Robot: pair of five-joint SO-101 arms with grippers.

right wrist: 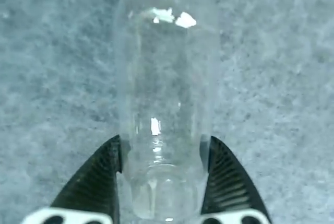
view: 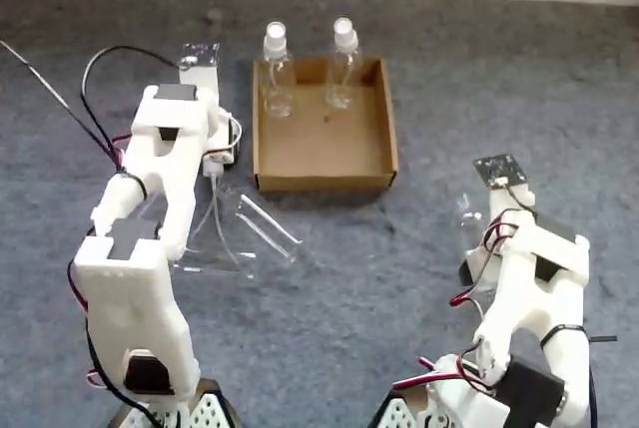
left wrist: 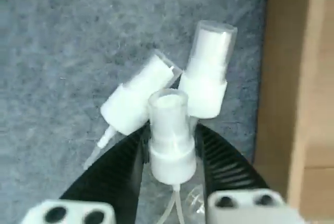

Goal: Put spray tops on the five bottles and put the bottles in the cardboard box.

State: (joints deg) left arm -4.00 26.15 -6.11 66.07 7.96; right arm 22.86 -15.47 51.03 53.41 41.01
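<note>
- The left gripper point(left wrist: 171, 141) pinches a white plastic spray top point(left wrist: 170, 117) between its black jaws, with the dip tube trailing back toward the wrist.
- Just beyond its fingertips lie two more white spray tops point(left wrist: 136, 101) point(left wrist: 207, 80), with the brown cardboard box point(left wrist: 292, 104) close beside them.
- The right gripper point(right wrist: 163, 153) clasps a clear plastic bottle point(right wrist: 164, 78) by its body.
- Two capped bottles point(view: 277, 69) point(view: 342, 64) already stand in the box, so this looks like the third capping.
- The next move calls for bringing top and bottle together, with the tube lined up over the bottle's mouth.
</note>
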